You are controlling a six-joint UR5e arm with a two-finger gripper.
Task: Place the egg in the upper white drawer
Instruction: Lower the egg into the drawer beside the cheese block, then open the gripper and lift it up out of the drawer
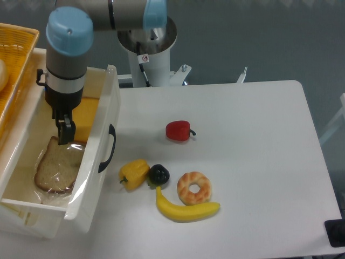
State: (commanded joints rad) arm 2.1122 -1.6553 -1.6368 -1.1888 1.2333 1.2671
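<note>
inside the drawer (102,116) the gripper (64,132) is hanging over the bread slice (56,172) and cheese (86,116); i can't tell whether its jaws are apart or together, and the egg isn't visible from here, likely hidden behind the fingers. best move is lifting straight up, since the front panel and handle (109,148) are sitting just to one side and the basket (21,54) is overhanging the other. table (259,135) side is offering the open room once above the rim.

My arm (116,13) is grey metal tubing with light blue caps (68,31) at the joints. A black band rings my wrist above the dark gripper (64,129). My white base post (151,65) carries a small round sticker and a black cable.
</note>
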